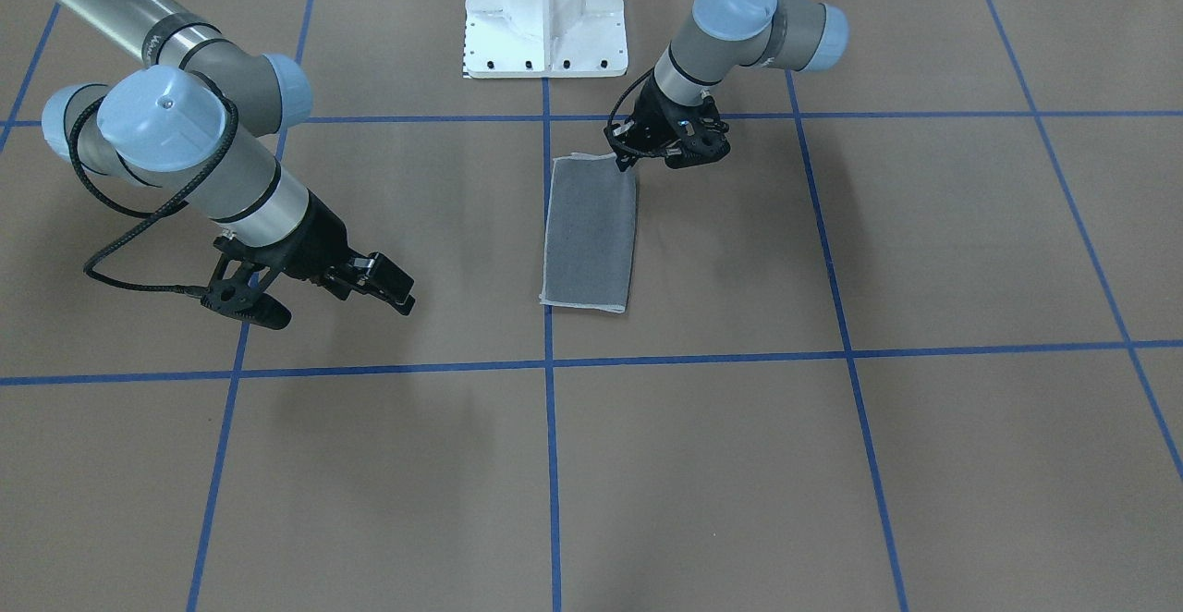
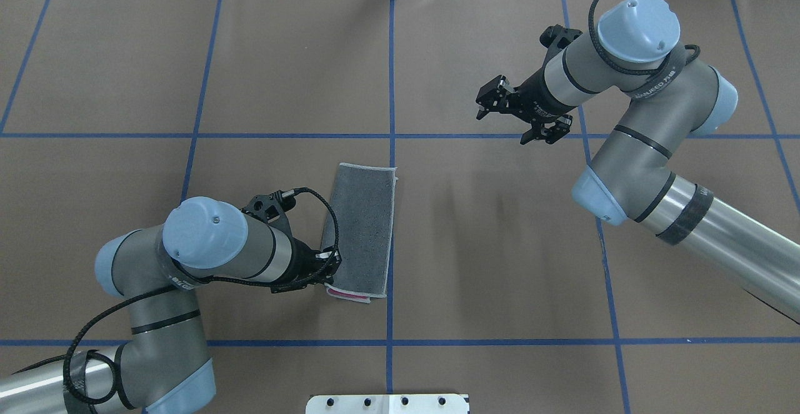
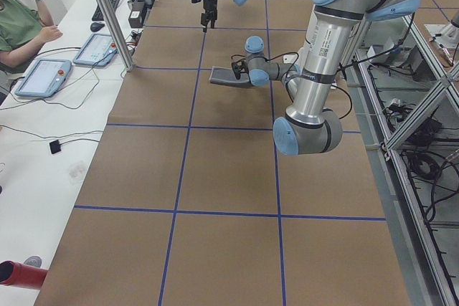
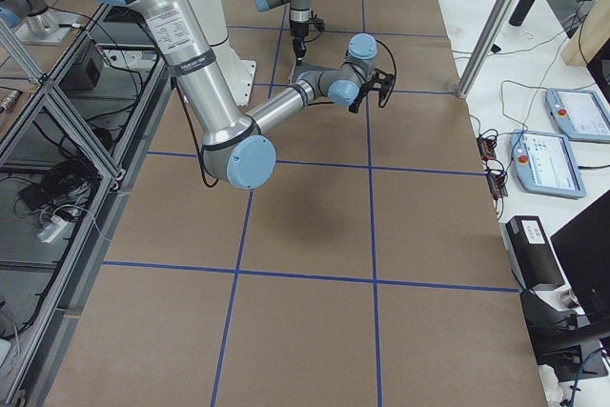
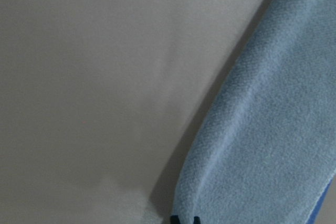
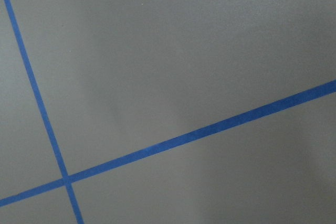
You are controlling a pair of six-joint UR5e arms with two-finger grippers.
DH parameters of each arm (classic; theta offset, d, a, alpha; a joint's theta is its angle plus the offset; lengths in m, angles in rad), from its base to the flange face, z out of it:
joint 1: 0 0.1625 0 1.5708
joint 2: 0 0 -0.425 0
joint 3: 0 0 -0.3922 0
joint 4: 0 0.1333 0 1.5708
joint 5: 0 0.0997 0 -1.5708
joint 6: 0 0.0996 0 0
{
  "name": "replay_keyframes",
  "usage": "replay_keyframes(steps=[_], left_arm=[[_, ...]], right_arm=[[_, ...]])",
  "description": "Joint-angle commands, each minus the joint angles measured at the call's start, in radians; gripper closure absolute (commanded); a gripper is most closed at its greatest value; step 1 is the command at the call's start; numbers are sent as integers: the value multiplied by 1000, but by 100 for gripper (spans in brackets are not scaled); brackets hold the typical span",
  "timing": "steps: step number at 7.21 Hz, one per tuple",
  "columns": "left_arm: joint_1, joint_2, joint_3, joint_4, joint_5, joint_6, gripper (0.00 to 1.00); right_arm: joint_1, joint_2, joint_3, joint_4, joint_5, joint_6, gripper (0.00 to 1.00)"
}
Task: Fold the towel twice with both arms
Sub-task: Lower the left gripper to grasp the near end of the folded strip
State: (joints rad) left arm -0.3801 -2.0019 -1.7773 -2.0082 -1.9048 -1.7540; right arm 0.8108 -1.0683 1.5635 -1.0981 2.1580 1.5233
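Observation:
The towel (image 2: 362, 232) lies folded into a narrow strip, dark grey face up, with a pale stitched border; a pink edge (image 2: 347, 294) shows at its end nearest the robot. It also shows in the front view (image 1: 590, 233). My left gripper (image 2: 327, 268) is low at that near corner (image 1: 625, 160), with its jaws closed on the towel's edge. The left wrist view shows the cloth (image 5: 262, 129) running to the fingertips. My right gripper (image 2: 504, 125) is open and empty above bare table, well to the right of the towel (image 1: 342, 311).
The white pedestal (image 1: 545, 16) stands just behind the towel's near end. Blue tape lines (image 6: 173, 140) grid the brown table cover. An operator (image 3: 21, 26) sits at a side desk with tablets, beyond the table's far edge.

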Motion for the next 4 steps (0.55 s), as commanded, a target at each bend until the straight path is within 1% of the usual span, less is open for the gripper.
replay_keyframes(steps=[1,2,4], left_arm=[[3,-127,-14,167,-2,-25,100],[3,-138,-5,169,0,-25,100],[-54,-159,22,160,0,-25,100]], right_arm=[[-2,-4,-6,1,-1,0,0],[-4,-4,-6,1,-3,0,0],[-7,-12,-7,23,-3,0,0]])
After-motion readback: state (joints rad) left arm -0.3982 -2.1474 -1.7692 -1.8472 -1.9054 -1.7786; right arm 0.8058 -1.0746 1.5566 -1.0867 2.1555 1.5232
